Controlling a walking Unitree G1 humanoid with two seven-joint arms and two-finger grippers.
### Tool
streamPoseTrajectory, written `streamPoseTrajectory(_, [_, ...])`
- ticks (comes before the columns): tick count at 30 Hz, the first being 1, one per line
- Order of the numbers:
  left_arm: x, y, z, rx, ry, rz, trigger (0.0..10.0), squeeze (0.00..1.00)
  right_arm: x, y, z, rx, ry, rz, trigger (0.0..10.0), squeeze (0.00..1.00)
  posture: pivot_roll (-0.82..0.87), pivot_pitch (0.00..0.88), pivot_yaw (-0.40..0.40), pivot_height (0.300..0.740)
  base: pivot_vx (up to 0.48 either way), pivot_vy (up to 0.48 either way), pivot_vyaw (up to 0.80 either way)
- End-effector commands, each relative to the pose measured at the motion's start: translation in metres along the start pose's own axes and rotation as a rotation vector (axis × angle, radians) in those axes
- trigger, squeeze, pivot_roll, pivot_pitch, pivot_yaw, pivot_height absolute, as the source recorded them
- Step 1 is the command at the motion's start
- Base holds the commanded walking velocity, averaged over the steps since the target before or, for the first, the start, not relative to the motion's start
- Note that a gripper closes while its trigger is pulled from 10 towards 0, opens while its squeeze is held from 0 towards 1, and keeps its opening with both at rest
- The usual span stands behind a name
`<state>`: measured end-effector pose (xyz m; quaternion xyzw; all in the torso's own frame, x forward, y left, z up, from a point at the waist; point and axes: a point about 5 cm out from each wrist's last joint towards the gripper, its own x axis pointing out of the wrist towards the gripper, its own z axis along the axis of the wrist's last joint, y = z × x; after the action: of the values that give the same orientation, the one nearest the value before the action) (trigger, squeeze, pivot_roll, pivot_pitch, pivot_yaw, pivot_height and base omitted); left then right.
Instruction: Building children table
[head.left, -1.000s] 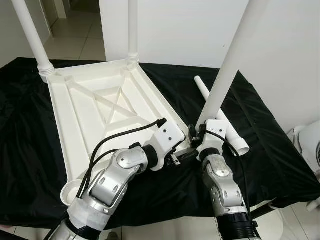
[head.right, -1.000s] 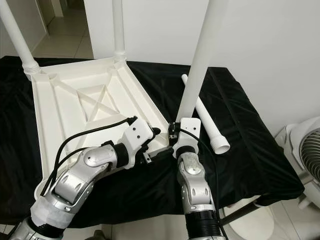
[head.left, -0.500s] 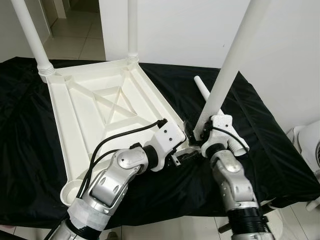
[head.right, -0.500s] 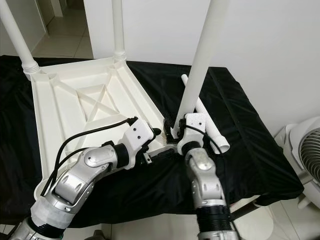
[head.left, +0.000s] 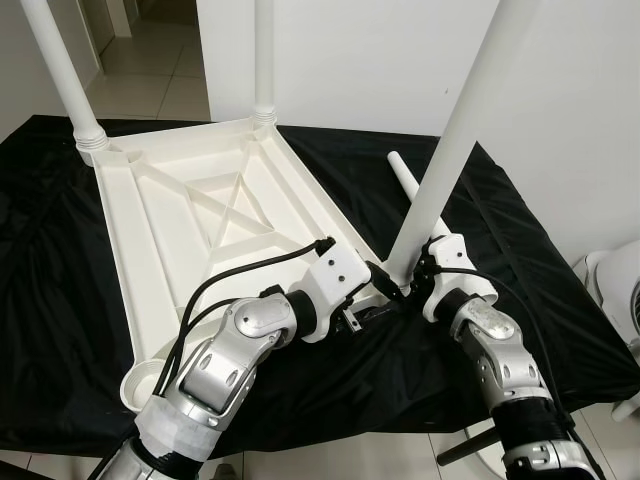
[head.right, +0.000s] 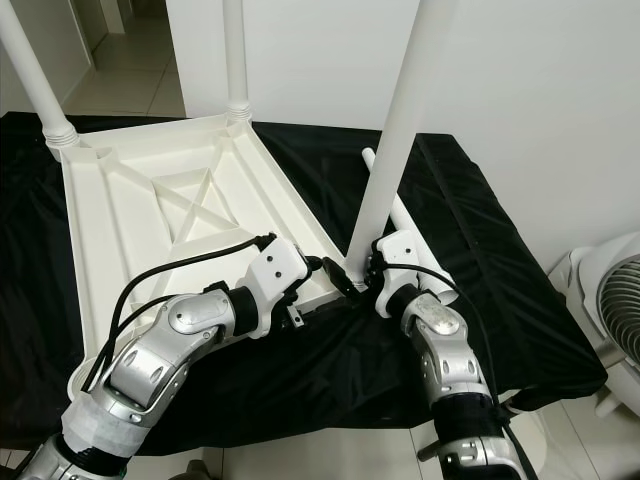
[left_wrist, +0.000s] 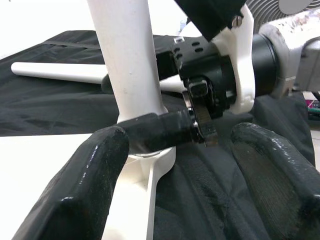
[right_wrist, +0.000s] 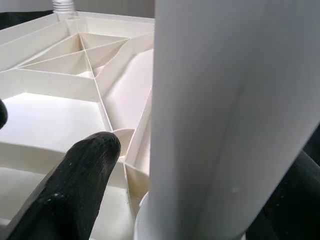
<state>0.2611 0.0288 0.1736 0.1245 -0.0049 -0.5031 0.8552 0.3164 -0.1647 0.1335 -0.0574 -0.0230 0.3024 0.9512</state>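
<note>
While the left hand (left_wrist: 170, 150) rests spread beside the socket, the right hand (head.right: 362, 277) is open around the upright leg (head.right: 395, 130) of the inverted tabletop (head.right: 130, 230).

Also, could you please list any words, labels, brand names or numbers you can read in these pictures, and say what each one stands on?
None: no readable text shows in any view.
Upturned white plastic tabletop: plain ribbed underside, no lettering.
Upright white plastic leg at the near corner, between the open fingers of the right tool: blank.
Loose white tube lying on the black cloth: blank.
Left tool: no marking legible.
</note>
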Motion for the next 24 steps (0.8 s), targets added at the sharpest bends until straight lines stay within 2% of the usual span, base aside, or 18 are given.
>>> streamPoseTrajectory(1, [0.001, 0.000, 0.001, 0.003, 0.000, -0.011, 10.0, 0.00, -0.001, -0.003, -0.002, -0.013, 0.009, 0.013, 10.0, 0.00, 0.09, 0.000, -0.064, 0.740, 0.000, 0.000, 0.00])
streamPoseTrajectory(7, [0.000, 0.001, 0.001, 0.007, 0.003, -0.010, 10.0, 0.00, 0.004, -0.010, -0.001, -0.049, 0.012, 0.052, 10.0, 0.00, 0.09, 0.000, -0.055, 0.740, 0.000, 0.000, 0.00])
streamPoseTrajectory(8, [0.000, 0.002, 0.001, 0.008, 0.003, -0.011, 10.0, 0.00, 0.004, -0.011, -0.002, -0.052, 0.017, 0.063, 7.5, 0.00, 0.09, 0.000, -0.054, 0.740, 0.000, 0.000, 0.00])
streamPoseTrajectory(10, [0.000, 0.002, 0.001, 0.008, 0.003, -0.011, 10.0, 0.00, 0.004, -0.011, -0.002, -0.052, 0.017, 0.063, 7.5, 0.00, 0.09, 0.000, -0.054, 0.740, 0.000, 0.000, 0.00])
streamPoseTrajectory(11, [0.000, 0.002, 0.001, 0.008, 0.003, -0.012, 10.0, 0.00, 0.004, -0.013, -0.003, -0.055, 0.022, 0.071, 3.0, 0.00, 0.10, 0.000, -0.054, 0.740, 0.000, 0.000, 0.00])
streamPoseTrajectory(12, [0.000, 0.002, 0.001, 0.009, 0.003, -0.013, 10.0, 0.00, 0.003, -0.012, -0.006, -0.049, 0.036, 0.080, 0.0, 0.00, 0.10, 0.000, -0.055, 0.740, 0.000, 0.000, 0.00])
streamPoseTrajectory(22, [0.000, 0.001, 0.002, 0.006, 0.002, -0.013, 10.0, 0.00, -0.004, -0.007, -0.016, -0.016, 0.059, 0.102, 0.0, 0.00, 0.09, 0.000, -0.054, 0.740, 0.000, 0.000, 0.00])
streamPoseTrajectory(23, [0.000, 0.000, 0.002, 0.005, 0.002, -0.014, 10.0, 0.00, -0.005, -0.006, -0.018, -0.010, 0.061, 0.090, 10.0, 0.00, 0.09, 0.000, -0.056, 0.740, 0.000, 0.000, 0.00])
streamPoseTrajectory(24, [0.000, 0.000, 0.002, 0.005, 0.002, -0.014, 10.0, 0.00, -0.005, -0.006, -0.018, -0.010, 0.061, 0.090, 10.0, 0.00, 0.09, 0.000, -0.056, 0.740, 0.000, 0.000, 0.00])
